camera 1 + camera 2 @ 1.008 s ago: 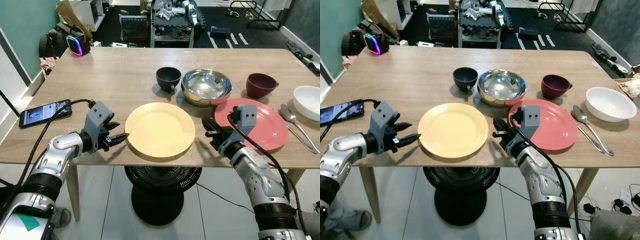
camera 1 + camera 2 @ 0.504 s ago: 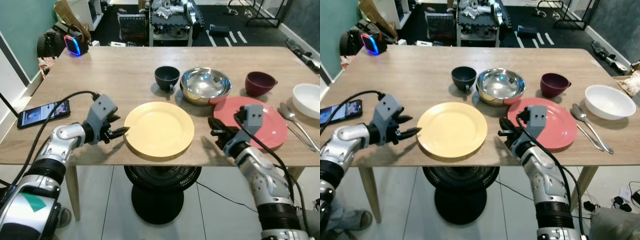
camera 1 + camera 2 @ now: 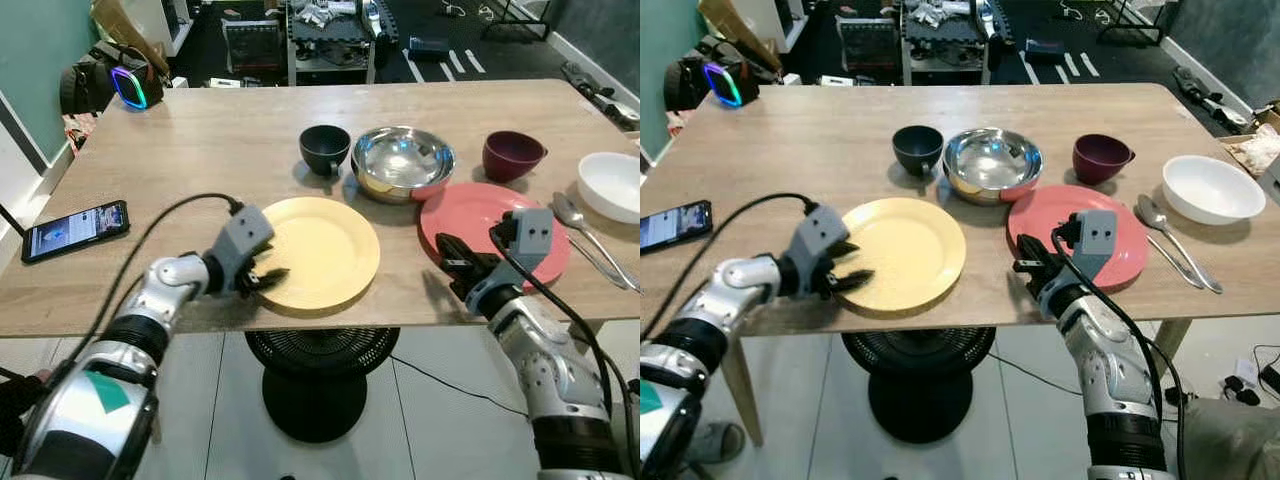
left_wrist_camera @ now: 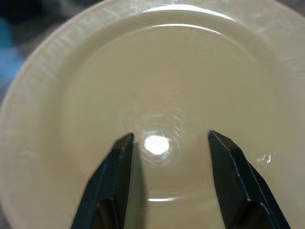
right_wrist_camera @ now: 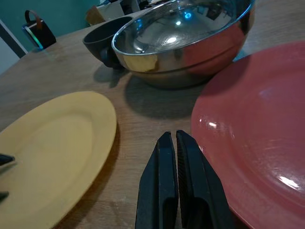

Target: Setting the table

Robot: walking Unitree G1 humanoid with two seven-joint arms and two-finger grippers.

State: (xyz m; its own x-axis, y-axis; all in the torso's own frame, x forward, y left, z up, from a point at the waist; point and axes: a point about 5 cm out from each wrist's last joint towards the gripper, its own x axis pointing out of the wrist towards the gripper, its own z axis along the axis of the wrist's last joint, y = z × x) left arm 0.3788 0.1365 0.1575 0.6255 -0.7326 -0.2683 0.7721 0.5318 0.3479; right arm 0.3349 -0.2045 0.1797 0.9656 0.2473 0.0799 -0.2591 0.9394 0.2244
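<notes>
A yellow plate (image 3: 322, 250) lies near the front edge of the wooden table (image 3: 200, 160). My left gripper (image 3: 268, 278) is open, its fingers (image 4: 112, 179) spread over the plate's left rim and inner face (image 4: 157, 95). A red plate (image 3: 480, 225) lies to the right. My right gripper (image 3: 452, 258) is shut and empty, hovering by the red plate's left edge (image 5: 248, 129), between the two plates. The yellow plate (image 5: 52, 148) lies to its left.
Behind the plates stand a black cup (image 3: 325, 150), a steel bowl (image 3: 402, 162) and a maroon cup (image 3: 513, 155). A white bowl (image 3: 612, 185) and spoons (image 3: 585, 235) lie at the far right, a phone (image 3: 73, 229) at the left.
My left gripper has moved right, from beside the yellow plate to over its left rim. The right gripper has shifted slightly rightward beside the red plate. The camera has moved a little.
</notes>
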